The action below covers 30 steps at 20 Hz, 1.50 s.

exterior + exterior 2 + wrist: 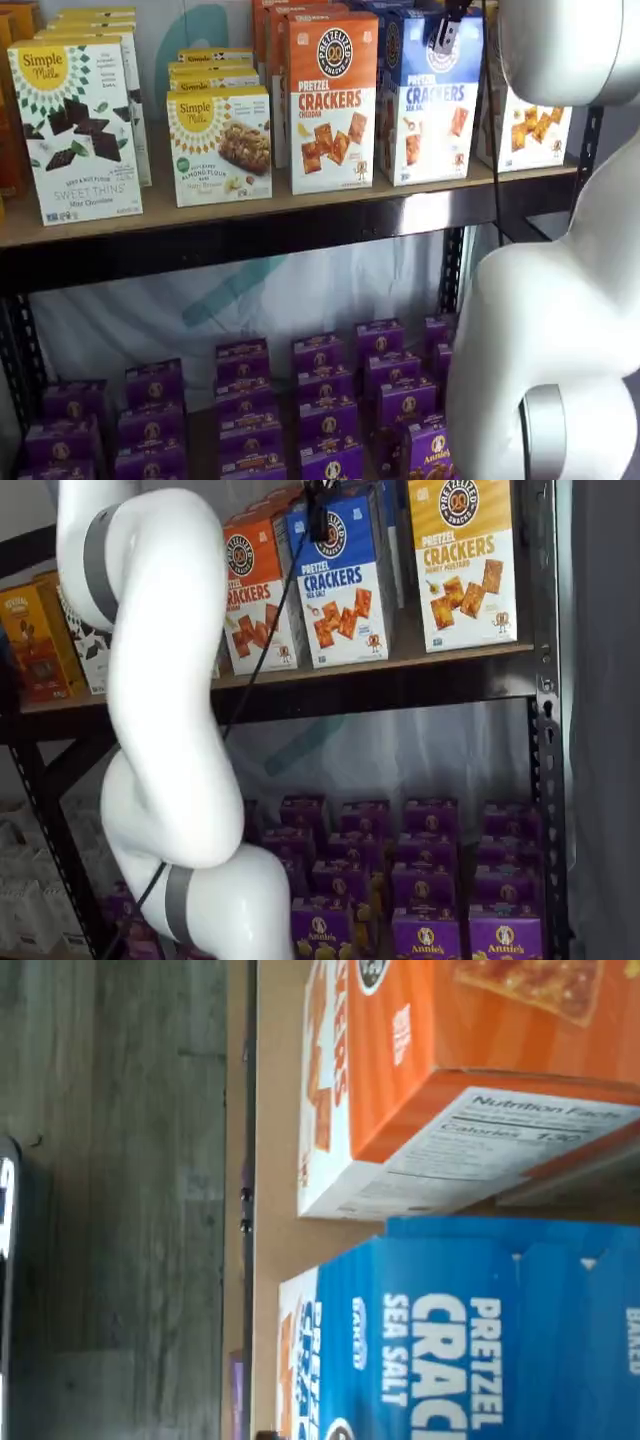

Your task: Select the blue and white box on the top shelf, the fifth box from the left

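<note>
While the white arm (160, 710) fills the foreground in both shelf views, the gripper (318, 515) hangs at the frame's upper edge just before the blue and white box (345, 575), its black fingers too side-on to read; it probably stands spread wide, holding nothing. That box sits on the top shelf (300, 215), just beside the orange box (332, 100). A slightly sideways descent could pinch or topple that neighbour instead

Wrist camera sits close above the blue and white box (470, 1340), picture turned sideways. Both shelf views face the top shelf (250, 215) frontally, one angled, sharing that box.
</note>
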Each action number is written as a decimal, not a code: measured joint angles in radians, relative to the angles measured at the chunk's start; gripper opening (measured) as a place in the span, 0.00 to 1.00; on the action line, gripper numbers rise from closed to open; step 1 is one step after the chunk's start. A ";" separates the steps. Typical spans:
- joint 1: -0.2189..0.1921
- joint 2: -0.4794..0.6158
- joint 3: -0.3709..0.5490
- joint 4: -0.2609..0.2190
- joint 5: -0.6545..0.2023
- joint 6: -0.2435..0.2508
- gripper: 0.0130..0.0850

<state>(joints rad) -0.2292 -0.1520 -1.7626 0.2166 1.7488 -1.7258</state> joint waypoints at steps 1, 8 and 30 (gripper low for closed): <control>0.002 0.001 -0.001 -0.003 0.005 0.001 1.00; 0.005 -0.003 0.012 -0.003 0.015 0.003 1.00; -0.038 0.009 -0.026 0.024 0.059 -0.023 0.67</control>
<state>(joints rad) -0.2671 -0.1435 -1.7884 0.2410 1.8077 -1.7489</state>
